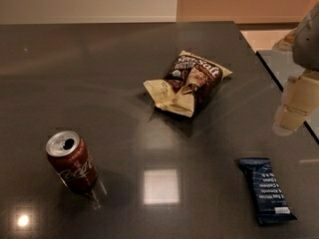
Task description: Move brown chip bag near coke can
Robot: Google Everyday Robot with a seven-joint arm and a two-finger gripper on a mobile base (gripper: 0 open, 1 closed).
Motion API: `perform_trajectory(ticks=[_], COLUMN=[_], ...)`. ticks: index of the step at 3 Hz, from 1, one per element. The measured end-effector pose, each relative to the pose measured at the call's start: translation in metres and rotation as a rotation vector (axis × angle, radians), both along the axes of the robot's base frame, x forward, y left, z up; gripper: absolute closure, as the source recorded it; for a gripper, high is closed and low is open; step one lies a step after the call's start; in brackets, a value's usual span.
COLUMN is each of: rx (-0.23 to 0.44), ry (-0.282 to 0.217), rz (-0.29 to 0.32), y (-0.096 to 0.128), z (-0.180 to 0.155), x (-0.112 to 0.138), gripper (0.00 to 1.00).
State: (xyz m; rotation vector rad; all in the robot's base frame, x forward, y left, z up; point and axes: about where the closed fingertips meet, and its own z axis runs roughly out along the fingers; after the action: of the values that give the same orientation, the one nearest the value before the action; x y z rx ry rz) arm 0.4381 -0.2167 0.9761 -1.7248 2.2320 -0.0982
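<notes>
The brown chip bag (189,82) lies flat on the dark table, right of centre toward the back; it is cream-yellow with a dark brown middle panel and white lettering. The coke can (72,162) stands upright at the front left, red with a silver top. The two are well apart. My gripper (294,111) hangs at the right edge of the view, above the table's right side, right of the bag and clear of it. It holds nothing that I can see.
A slim dark blue bar wrapper (266,190) lies at the front right, below the gripper. The dark table (124,59) ends at its right edge close to the gripper, with floor and another surface beyond. A wall runs behind.
</notes>
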Motion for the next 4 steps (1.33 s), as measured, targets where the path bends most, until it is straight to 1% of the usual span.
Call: perform_trajectory(ticks=[1,2,3,4], rx=[0.000,0.004,0.015,0.029], ry=[0.000,-0.017,-0.042,-0.056], rz=[0.000,0.049,0.144,0.248], y=[0.000,0.010,0.030,0.051], z=[0.000,0.003,0.001,-0.008], x=[0.000,0.012,0.034,0.054], gripper=[0.00,0.00,0.00,0.00])
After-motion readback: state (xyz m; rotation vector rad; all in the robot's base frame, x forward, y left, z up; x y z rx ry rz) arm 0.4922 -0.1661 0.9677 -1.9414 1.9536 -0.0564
